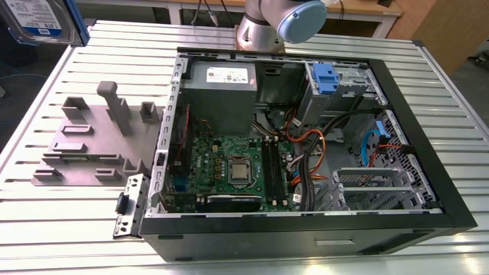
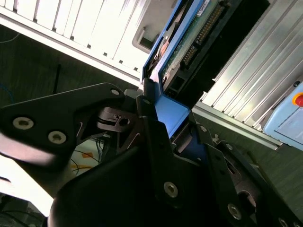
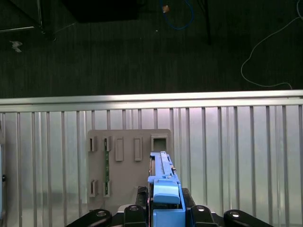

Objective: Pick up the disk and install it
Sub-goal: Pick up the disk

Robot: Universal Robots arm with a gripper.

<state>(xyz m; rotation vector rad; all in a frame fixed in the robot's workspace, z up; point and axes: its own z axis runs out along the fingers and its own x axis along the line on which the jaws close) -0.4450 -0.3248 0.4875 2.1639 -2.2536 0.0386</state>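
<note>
The disk [image 1: 34,17] wears a blue carrier and blue-and-white label. The table [image 1: 61,229] is silver, ribbed; the fixture plate [image 1: 84,149] grey; the computer case [image 1: 306,238] black, motherboard [image 1: 229,166] green.

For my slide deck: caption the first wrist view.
End effector grips the disk edge-on, grey fixture plate and slatted table beyond.

Bright, even light from above fills the exterior view and lays a pale sheen on the ribs of the table [image 1: 68,229], while the open computer case [image 1: 306,235] is shadowed inside along its walls. In the second wrist view the pincer [image 2: 173,120], closed on the disk [image 2: 189,47], looms dark and out of focus against the lens, with a burnt-out white patch beside it. In the first wrist view the table is evenly lit and the floor [image 3: 142,47] past its edge is dim.
</note>
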